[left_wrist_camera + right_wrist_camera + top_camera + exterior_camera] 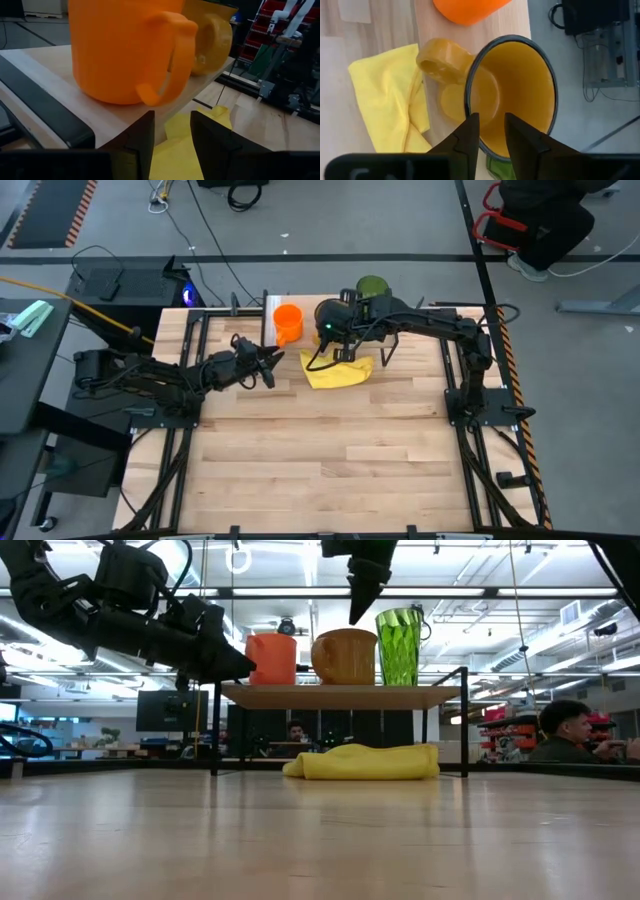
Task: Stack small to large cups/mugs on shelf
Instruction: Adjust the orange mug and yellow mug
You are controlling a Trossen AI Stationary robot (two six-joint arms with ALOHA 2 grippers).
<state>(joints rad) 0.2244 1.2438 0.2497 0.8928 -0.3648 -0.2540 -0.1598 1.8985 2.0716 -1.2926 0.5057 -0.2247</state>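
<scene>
Much of the shelf [340, 696] is hidden in the high view, where the right arm lies across it and only the orange mug [287, 321] and part of the green tumbler [373, 284] are seen clear. The amber-yellow mug [345, 656] is covered there by the right wrist. In the low view all three are shown standing upright in a row on the shelf's wooden top at the far side of the bench [320, 840]: orange on the left, amber in the middle, green tumbler on the right. The yellow cloth [365, 762] is seen lying bunched on the bench under the shelf. People are glimpsed in the room beyond, small and half hidden.

The left gripper [171, 131] is held just in front of the shelf's near left corner, level with the orange mug's handle [167, 60]. Its fingers [142, 132] are parted by a narrow gap and nothing is held between them; the handle is close ahead, apart from them.

The right gripper [491, 131] is poised above the amber-yellow mug, pointing down into its mouth. Its fingers [470, 132] are slightly parted and empty; whether the near rim is touched cannot be told, as the rim is cut off behind them.
</scene>
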